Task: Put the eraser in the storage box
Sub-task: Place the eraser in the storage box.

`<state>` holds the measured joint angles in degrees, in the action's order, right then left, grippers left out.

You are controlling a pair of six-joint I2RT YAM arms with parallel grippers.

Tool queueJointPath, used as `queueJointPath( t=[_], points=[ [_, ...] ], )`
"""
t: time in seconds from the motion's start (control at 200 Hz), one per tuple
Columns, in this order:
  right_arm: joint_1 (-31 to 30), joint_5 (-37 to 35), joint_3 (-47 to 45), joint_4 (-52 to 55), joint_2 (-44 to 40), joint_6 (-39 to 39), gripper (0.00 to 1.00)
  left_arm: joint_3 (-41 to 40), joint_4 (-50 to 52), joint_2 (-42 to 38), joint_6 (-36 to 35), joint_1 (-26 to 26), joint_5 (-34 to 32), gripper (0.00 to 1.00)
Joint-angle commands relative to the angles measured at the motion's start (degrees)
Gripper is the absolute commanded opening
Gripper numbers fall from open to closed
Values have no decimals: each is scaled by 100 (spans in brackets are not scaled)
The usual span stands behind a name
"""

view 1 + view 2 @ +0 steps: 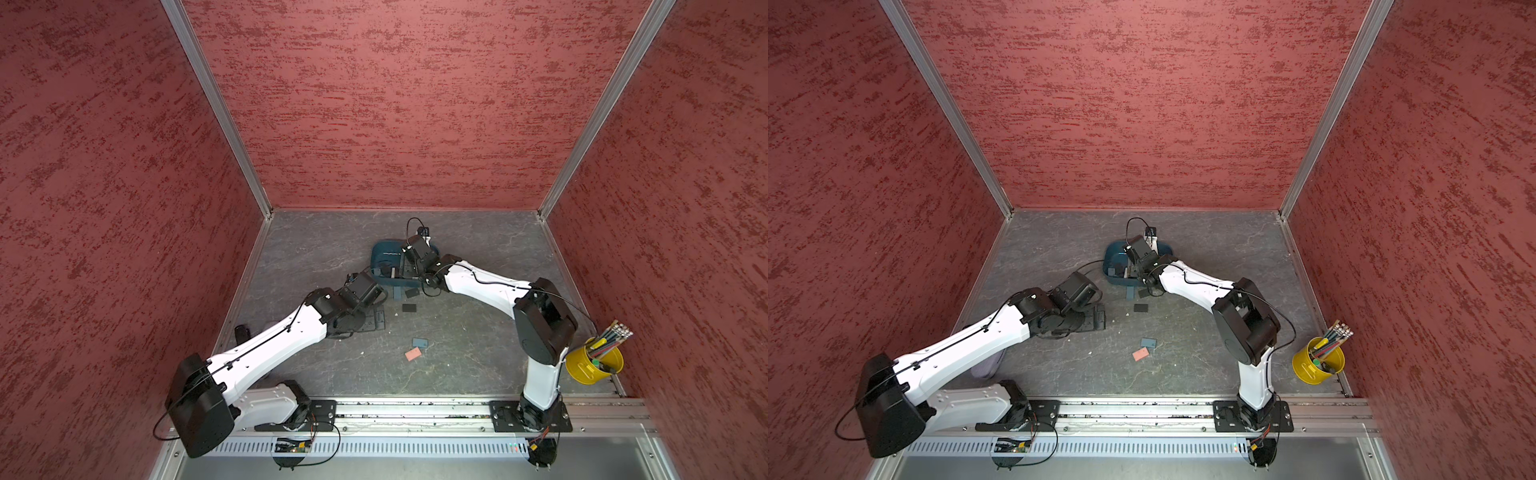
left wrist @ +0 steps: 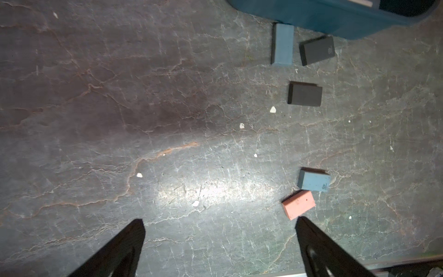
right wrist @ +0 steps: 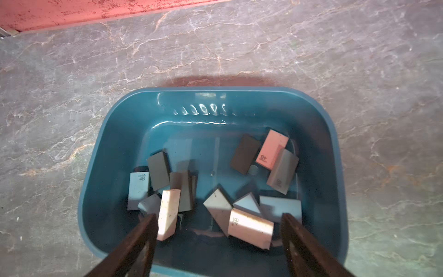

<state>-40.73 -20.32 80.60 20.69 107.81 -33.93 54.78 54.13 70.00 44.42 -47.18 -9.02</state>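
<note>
The storage box is a teal tub that holds several erasers, pink, grey, black and blue. My right gripper hangs open over its near end with nothing between the fingers. A pink eraser and a pale one lie on the box floor just beyond the fingertips. In both top views the right wrist covers part of the box. My left gripper is open above bare table. A pink eraser lies close to one of its fingertips, with a blue eraser beside it.
Two black erasers and a blue one lie on the table just outside the box. A yellow cup of pencils stands at the right front corner. Red walls enclose three sides, and a metal rail runs along the front.
</note>
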Motion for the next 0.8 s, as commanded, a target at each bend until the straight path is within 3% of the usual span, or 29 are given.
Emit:
queueJointPath(
  t=[0.0, 0.055, 0.301, 0.471, 0.796],
  points=[
    [39, 0, -204, -178, -611, 67, 94, -17, -100, 185, 477, -374, -211, 100],
    [47, -58, -453, -243, -902, 23, 98, 26, -87, 340, 637, -564, -256, 100],
    [150, -448, -1546, -162, -2321, -209, 99, 350, -153, 1158, 1421, -1534, -367, 100],
    [265, -620, -2038, 20, -3128, -261, 99, 748, -128, 1850, 1890, -1917, -472, 100],
    [389, -1093, -2346, 358, -4019, -323, 99, 1785, -382, 3263, 1127, -1922, -175, 100]
  ],
)
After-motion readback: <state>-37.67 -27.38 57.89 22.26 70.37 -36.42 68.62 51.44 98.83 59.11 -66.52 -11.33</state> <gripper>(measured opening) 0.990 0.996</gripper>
